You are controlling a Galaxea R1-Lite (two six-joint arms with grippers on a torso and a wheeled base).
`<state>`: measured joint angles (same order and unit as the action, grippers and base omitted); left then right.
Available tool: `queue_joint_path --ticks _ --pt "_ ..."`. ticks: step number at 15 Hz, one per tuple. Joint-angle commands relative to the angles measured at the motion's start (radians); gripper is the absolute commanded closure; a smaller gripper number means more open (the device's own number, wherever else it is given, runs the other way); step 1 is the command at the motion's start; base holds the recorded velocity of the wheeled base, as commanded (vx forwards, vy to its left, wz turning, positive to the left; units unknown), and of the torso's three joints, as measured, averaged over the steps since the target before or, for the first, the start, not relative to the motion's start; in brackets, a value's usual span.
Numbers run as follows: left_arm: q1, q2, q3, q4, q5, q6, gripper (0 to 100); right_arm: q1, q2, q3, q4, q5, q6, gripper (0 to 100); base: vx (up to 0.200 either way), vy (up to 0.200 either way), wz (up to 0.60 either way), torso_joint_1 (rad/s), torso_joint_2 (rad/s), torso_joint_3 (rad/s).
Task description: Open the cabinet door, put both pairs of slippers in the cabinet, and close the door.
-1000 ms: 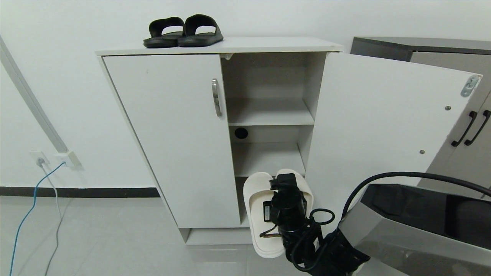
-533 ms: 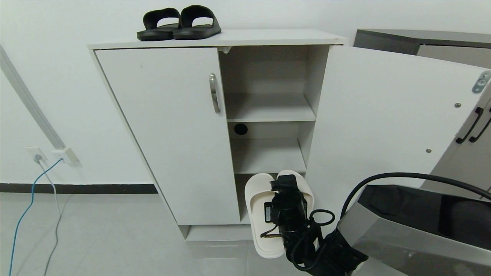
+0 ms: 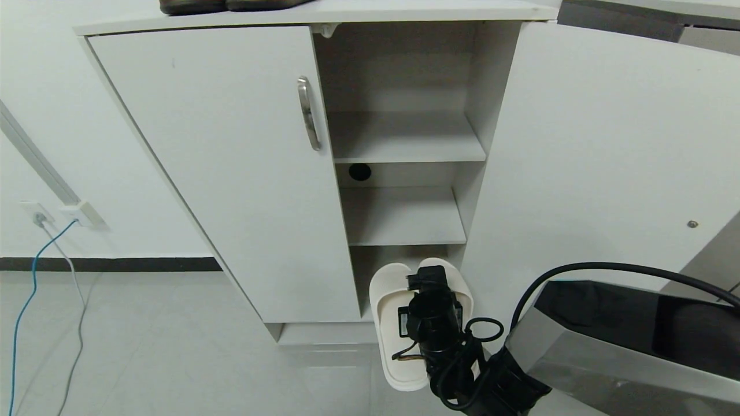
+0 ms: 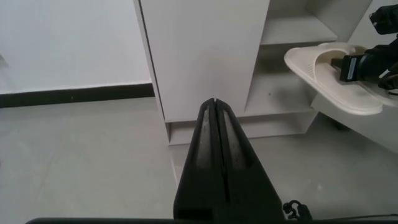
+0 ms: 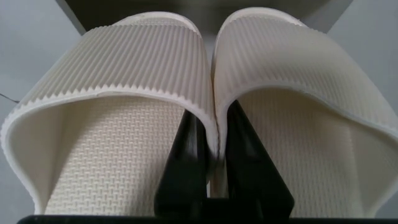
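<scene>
The head view's top edge cuts off the black slippers (image 3: 193, 6) on the cabinet (image 3: 404, 10); only their soles show.

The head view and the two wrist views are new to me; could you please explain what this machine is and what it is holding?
It is a wheeled robot with two arms. One picture comes from a camera on its head, the others from a camera on each wrist. The head camera faces a white cabinet whose right door stands open on its shelves. The right gripper pinches a pair of white slippers by their straps, in front of the lowest compartment. The left gripper is shut on nothing, above the floor. A dark pair of slippers lies on the cabinet's top.
</scene>
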<state>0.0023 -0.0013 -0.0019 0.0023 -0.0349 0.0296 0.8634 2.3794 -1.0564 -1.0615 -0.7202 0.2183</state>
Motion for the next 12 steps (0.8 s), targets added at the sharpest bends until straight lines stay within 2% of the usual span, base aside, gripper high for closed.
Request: queue_joint_path --ticks 1,4,5,6,7,9,12 --pt "0.001 0.001 0.000 0.001 0.000 0.000 100 0.002 0.001 -0.001 -0.002 -0.004 -0.004 100 0.000 0.000 0.00 -0.002 0.00 -0.207" --pt "0.001 0.001 0.000 -0.001 0.000 -0.002 100 0.008 -0.002 0.003 -0.049 -0.022 -0.040 100 0.000 0.000 0.00 0.007 0.00 -0.201" --pt "0.001 0.001 -0.001 -0.001 0.000 -0.005 100 0.008 0.003 0.024 -0.196 -0.022 -0.148 100 0.000 0.000 0.00 0.012 0.01 -0.105" --pt "0.001 0.001 -0.001 -0.001 0.000 -0.007 100 0.008 0.004 0.032 -0.239 -0.021 -0.178 100 0.000 0.200 0.00 0.007 0.00 -0.061" --pt "0.001 0.001 -0.001 -0.001 0.000 -0.008 100 0.008 0.024 0.047 -0.364 -0.021 -0.269 100 0.000 0.200 0.00 0.007 0.00 -0.036" --pt "0.001 0.001 0.000 -0.001 0.000 -0.008 100 0.008 0.041 0.044 -0.439 -0.019 -0.323 100 0.000 0.200 0.00 0.002 0.00 -0.012" --pt "0.001 0.001 -0.001 0.001 0.000 -0.008 100 0.003 0.044 0.036 -0.436 -0.021 -0.323 100 0.000 0.000 0.00 0.000 0.00 0.000"
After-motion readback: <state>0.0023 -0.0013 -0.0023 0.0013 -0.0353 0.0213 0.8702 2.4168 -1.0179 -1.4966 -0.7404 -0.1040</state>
